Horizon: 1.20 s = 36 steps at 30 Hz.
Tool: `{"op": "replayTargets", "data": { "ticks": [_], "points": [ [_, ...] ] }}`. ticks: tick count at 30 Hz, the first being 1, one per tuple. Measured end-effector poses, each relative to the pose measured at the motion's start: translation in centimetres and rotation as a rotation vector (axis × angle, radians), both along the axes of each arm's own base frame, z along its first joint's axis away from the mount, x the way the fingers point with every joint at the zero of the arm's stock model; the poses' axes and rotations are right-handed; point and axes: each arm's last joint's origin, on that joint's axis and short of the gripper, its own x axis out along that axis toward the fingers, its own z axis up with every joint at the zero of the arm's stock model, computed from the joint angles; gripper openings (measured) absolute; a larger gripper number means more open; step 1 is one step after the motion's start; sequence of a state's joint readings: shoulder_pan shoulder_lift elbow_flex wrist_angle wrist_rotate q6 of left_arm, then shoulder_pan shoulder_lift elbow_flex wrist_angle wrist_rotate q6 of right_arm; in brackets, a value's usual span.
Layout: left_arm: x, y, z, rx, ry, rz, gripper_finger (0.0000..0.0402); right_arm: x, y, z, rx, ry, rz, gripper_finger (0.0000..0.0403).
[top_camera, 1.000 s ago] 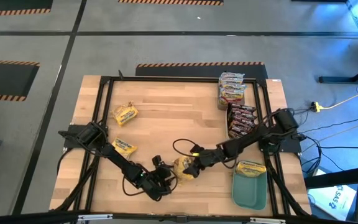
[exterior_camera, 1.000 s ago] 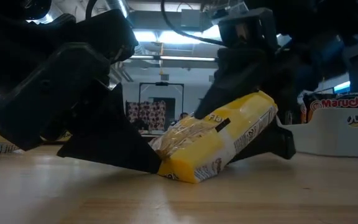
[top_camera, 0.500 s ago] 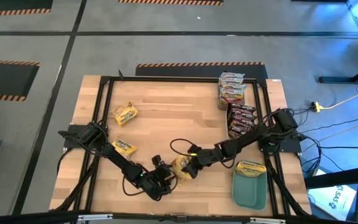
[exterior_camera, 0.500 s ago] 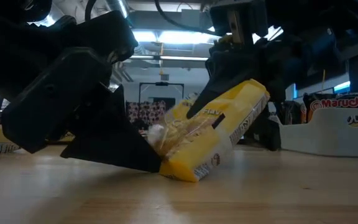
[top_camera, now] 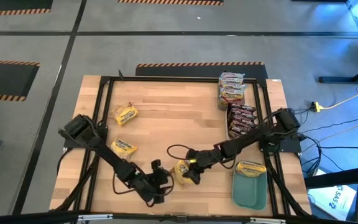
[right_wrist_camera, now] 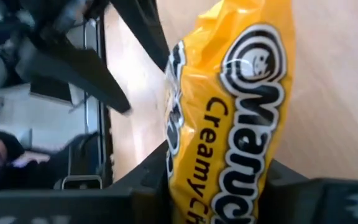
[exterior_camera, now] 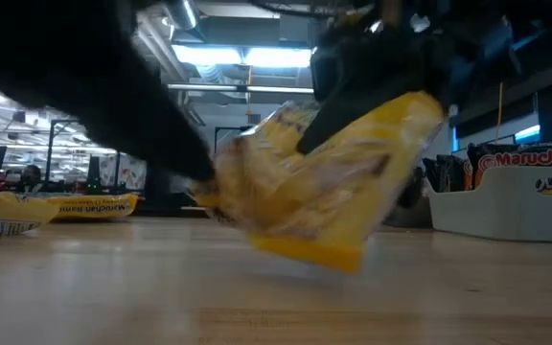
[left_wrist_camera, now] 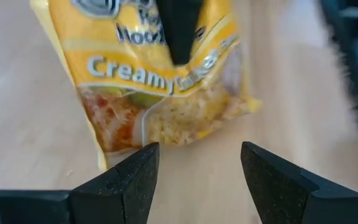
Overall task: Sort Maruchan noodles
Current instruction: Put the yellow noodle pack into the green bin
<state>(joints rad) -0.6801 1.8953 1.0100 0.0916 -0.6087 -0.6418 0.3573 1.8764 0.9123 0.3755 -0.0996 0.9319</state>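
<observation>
Wood table — teal tray holds yellow pkt; right pincer clamped on yellow Maruchan packet, left pincer apart.

Yellow packet — lettering readable

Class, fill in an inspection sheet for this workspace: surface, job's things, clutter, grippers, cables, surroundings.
Surface: pale wooden table top in a black metal frame.
Job's things: a yellow crinkly noodle packet tilted off the wood in the right gripper; two more yellow packets lie on the left side; silvery-pink packets and dark brown-red packets stacked on the right; another yellow packet in the teal rectangular bin.
Clutter: nothing seen.
Grippers: right gripper shut on the tilted packet; left gripper open, just short of it.
Cables: black cable looping by the right arm; yellow cable on the floor.
Surroundings: grey floor with striped hazard tape.
</observation>
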Motion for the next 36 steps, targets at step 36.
{"op": "replayTargets", "data": {
  "ticks": [36],
  "points": [
    [-1.3, -0.8, 4.5, -0.061, -0.085, -0.103, 0.0222, -19.1, 6.2, 13.5, -0.083, 0.166, 0.118, 0.0098]
  ]
}}
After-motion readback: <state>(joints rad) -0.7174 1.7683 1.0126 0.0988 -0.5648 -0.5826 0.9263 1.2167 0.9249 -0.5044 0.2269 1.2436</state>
